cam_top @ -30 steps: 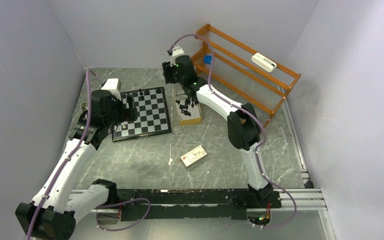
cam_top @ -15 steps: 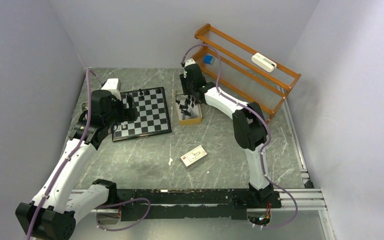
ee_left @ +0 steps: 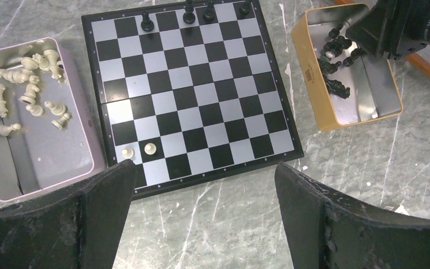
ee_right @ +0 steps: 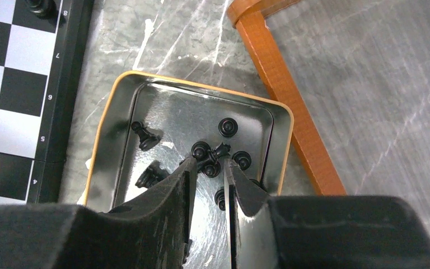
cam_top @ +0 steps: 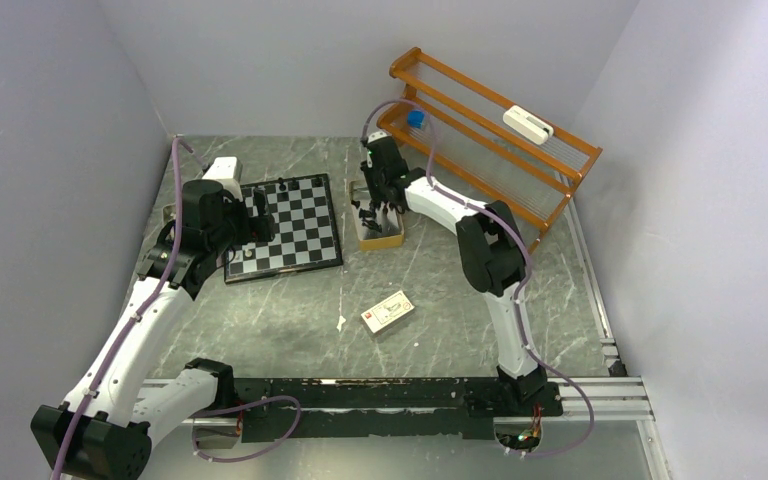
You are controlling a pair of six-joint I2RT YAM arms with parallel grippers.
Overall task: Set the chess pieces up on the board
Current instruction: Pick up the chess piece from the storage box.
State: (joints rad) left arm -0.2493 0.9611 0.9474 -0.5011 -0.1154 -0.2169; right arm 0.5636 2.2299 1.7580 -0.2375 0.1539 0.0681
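right gripper (ee_right: 208,166): down inside the gold tin (ee_right: 201,79), jaws narrow, tips either side of a black piece (ee_right: 210,167) in a small cluster. Can't tell whether the pads actually bite.
why narrow: pieces are tiny and bunched. A slim gap should let the tips slip around one without knocking its neighbours. That's my read.
gold tin: just beside the board (ee_left: 190,89) on the right arm's side, close to the orange rack (ee_right: 280,95). Holds the loose black pieces (ee_right: 227,126), several lying tipped over.
left gripper (ee_left: 204,168): jaws wide, nothing in them, hanging above the board's left side. Looks parked out of the right arm's way, its camera taking in the whole board.
board: flat on the marble table (cam_top: 440,300), between the two tins. Four black men upright along the far row, two white pawns (ee_left: 150,148) near the near-left corner.
lilac tin (ee_left: 92,162): just beside the board's other side, by the left arm. Holds the loose white pieces (ee_left: 0,96).
layout logic: each colour's stock sits by the arm that serves it, so neither arm needs to cross the board. Judgement.
progress: early. Most starting squares are bare and most pieces are in the tins.
step in hand: picking one black piece for the far rows.
risk: pinching two at once or flicking a neighbour out. A piece grabbed on its side needs standing up at set-down.
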